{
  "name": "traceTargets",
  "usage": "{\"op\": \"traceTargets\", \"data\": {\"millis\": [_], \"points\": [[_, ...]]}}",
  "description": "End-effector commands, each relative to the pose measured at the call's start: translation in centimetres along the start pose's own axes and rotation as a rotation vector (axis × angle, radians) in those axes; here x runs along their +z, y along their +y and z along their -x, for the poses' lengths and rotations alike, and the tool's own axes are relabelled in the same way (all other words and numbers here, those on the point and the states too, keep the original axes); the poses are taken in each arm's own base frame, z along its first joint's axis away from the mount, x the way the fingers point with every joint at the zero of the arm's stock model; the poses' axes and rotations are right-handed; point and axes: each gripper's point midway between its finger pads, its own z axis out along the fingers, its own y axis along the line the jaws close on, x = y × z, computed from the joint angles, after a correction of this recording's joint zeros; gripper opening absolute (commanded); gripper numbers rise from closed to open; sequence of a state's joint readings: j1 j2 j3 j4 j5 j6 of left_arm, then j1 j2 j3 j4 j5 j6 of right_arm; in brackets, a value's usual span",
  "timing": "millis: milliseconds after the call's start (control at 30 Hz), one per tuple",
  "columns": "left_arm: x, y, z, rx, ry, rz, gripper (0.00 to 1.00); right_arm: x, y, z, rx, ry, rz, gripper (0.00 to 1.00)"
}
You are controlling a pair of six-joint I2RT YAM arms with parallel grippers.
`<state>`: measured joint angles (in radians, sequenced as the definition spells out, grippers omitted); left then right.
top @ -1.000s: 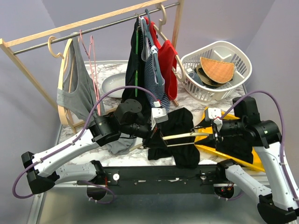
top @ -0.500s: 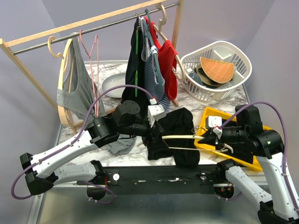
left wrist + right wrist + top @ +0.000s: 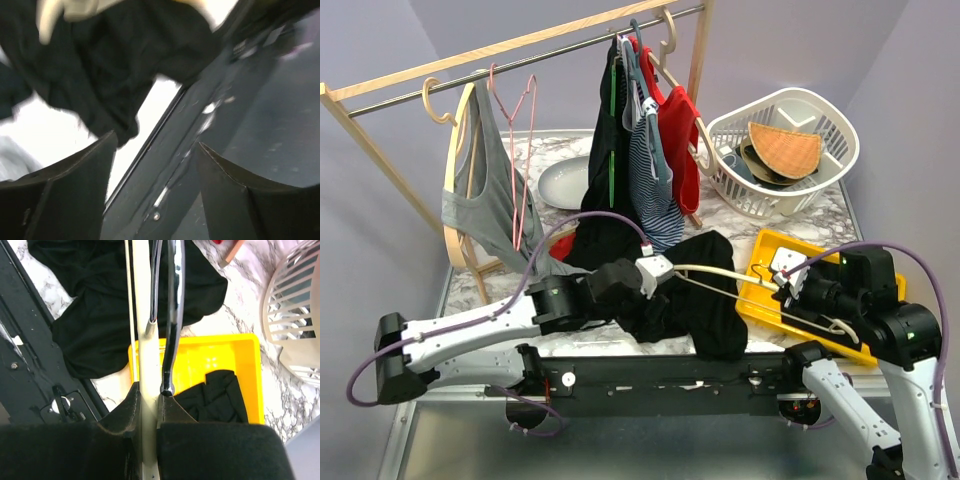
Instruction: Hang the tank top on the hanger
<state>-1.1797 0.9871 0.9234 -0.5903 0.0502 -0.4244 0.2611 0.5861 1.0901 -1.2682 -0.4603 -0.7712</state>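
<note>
The tank top (image 3: pixel 705 300) lies crumpled and black on the marble table near the front edge. The hanger (image 3: pixel 720 272), pale cream with a lower bar, slants over it from the left wrist down to the right. My right gripper (image 3: pixel 149 390) is shut on the hanger's cream arm, with the dark metal hook (image 3: pixel 172 315) just beside its jaws. My left gripper (image 3: pixel 156 142) is open and empty above the table's front edge, with the tank top (image 3: pixel 115 65) just beyond its fingers. Whether the hanger's far end sits inside the fabric I cannot tell.
A yellow tray (image 3: pixel 765 250) with black cloth sits under the right arm, and a white basket (image 3: pixel 785 150) stands behind it. The wooden rack (image 3: pixel 520 45) carries a grey top (image 3: pixel 485 190), a pink wire hanger (image 3: pixel 520 130), and green-striped, striped and red garments. A plate (image 3: pixel 565 180) lies below.
My left gripper opened, let the hanger go and swung down toward the front edge. My right gripper closed on the hanger and drew back to the right, so the hanger now slants.
</note>
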Motion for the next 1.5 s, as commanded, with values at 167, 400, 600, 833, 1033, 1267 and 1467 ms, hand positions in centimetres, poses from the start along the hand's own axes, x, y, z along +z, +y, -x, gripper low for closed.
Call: {"op": "traceTargets", "data": {"millis": [167,400,600,833,1033,1267,1467], "points": [[6.1,4.8,-5.4,-0.119,0.114,0.369,0.61,0.8,-0.2,-0.6,0.04,0.012,-0.009,0.01],[9.2,6.3,-6.8,-0.066,0.185,0.544,0.61,1.1,0.3,-0.9,0.045,0.006,0.007,0.01],[10.4,7.5,-7.2,-0.043,0.207,0.64,0.45,1.4,0.6,-1.4,0.049,0.012,0.014,0.01],[10.3,8.3,-7.6,-0.017,0.224,0.698,0.41,1.5,0.8,-1.2,0.049,0.001,0.028,0.01],[9.9,9.0,-7.8,-0.004,0.218,0.744,0.41,1.7,1.0,-1.1,0.051,-0.008,0.045,0.01],[10.3,9.5,-8.3,0.014,0.232,0.774,0.41,1.7,1.0,-0.9,0.054,-0.013,0.05,0.01],[10.4,9.7,-8.0,0.027,0.224,0.783,0.24,1.9,1.2,-1.0,0.058,-0.015,0.063,0.01]]}}
